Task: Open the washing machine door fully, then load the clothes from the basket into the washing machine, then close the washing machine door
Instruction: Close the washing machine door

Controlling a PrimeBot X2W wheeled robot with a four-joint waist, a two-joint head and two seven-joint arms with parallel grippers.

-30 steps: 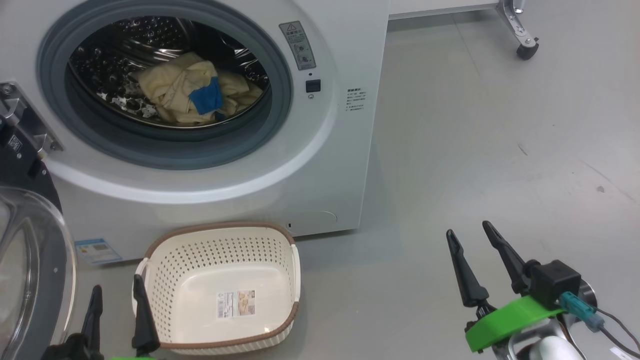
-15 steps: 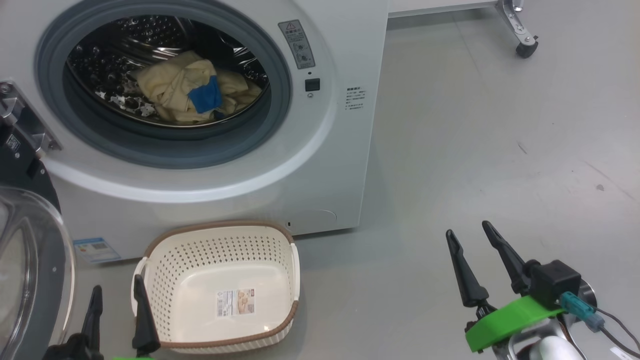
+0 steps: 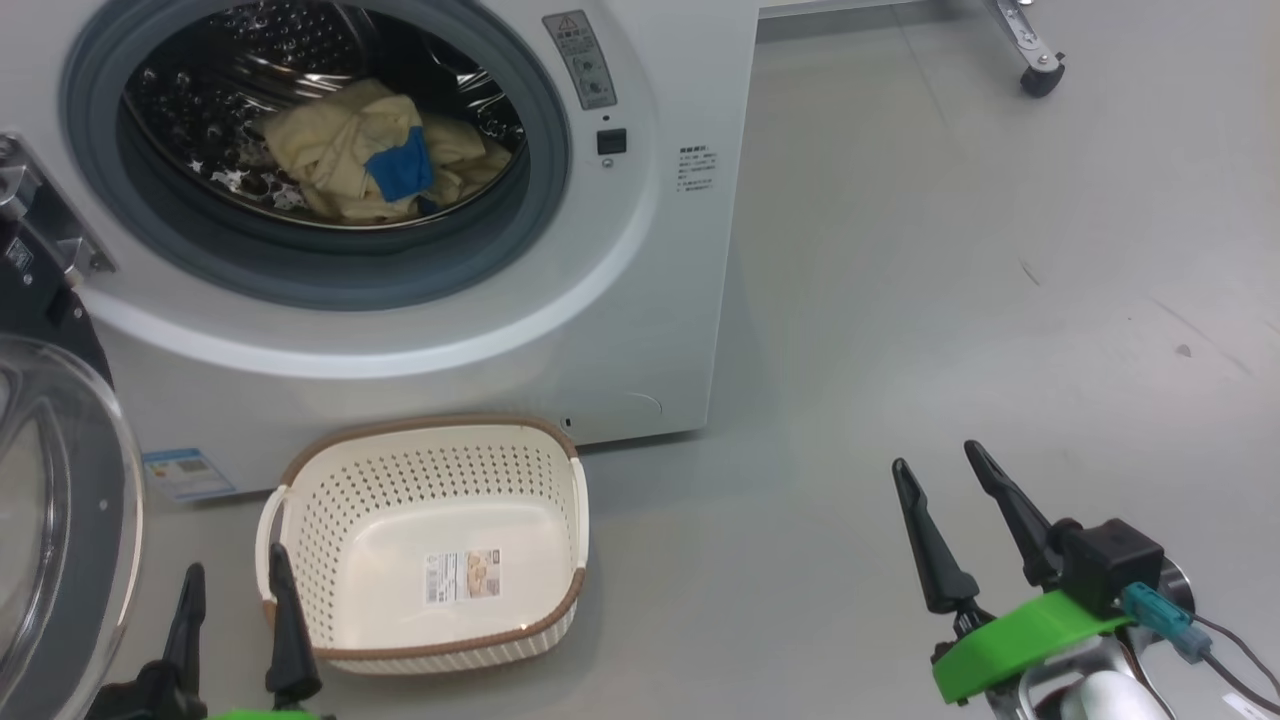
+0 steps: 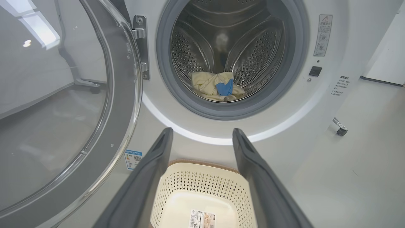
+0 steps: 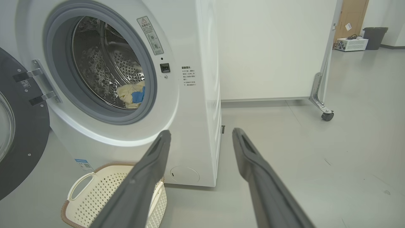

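The door (image 4: 63,120) is swung wide open on my left. The clothes (image 3: 370,165) lie in the washer (image 3: 640,300). The basket (image 3: 420,428) sits emptied on the floor in front. My left gripper (image 3: 235,562) and right gripper (image 3: 936,456) are both parted and hold nothing. I judge only closing the door is left.

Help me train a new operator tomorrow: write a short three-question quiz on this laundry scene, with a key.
1. Fill in: the washing machine door stands ____.
2. True or false: the basket holds the clothes.
3. Multiple choice: the clothes lie A) inside the washing machine, B) in the basket, C) on the washing machine door.
Key: 1 open; 2 false; 3 A.
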